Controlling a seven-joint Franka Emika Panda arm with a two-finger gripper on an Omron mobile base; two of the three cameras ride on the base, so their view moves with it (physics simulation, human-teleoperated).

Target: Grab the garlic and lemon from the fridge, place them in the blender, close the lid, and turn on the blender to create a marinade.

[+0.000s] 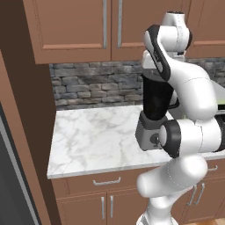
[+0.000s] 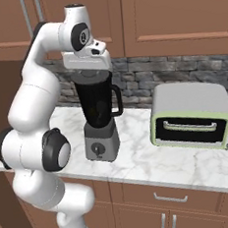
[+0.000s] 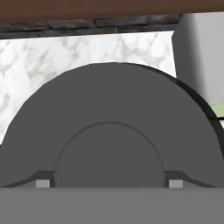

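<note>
Clearly the gripper (image 2: 89, 69) sits directly above the blender (image 2: 100, 118) left of the toaster oven (image 2: 192, 116), jaws spread wide around the lid (image 3: 111, 135), a light, stiff, smooth disc probably best pinched at its raised centre.

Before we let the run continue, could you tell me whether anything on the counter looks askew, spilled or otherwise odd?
Nothing stands out. The blender stands upright on the marble counter, with the lid flat on its jar. The toaster oven sits square beside it, door closed. No spills show. The gripper is directly above the lid, jaws wide.
</note>
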